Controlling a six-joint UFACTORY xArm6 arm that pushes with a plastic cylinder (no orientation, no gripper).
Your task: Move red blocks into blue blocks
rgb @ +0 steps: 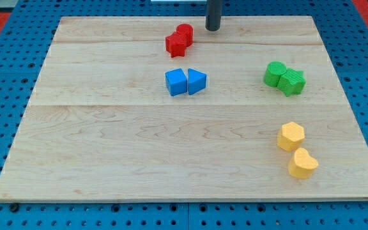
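Two red blocks touch each other near the view's top centre: a round-ish red block (pixel 185 32) and a star-like red block (pixel 176 44) just below-left of it. Two blue blocks sit side by side below them: a blue cube (pixel 176 82) and a blue triangular block (pixel 197 81). A gap of bare wood lies between the red pair and the blue pair. My tip (pixel 213 28) stands at the board's top edge, just right of the round red block, a small gap apart.
Two green blocks (pixel 284 78) touch at the view's right. Two yellow blocks sit at lower right, one (pixel 291 136) above the other (pixel 303 163). The wooden board (pixel 107 147) lies on a blue pegboard surface.
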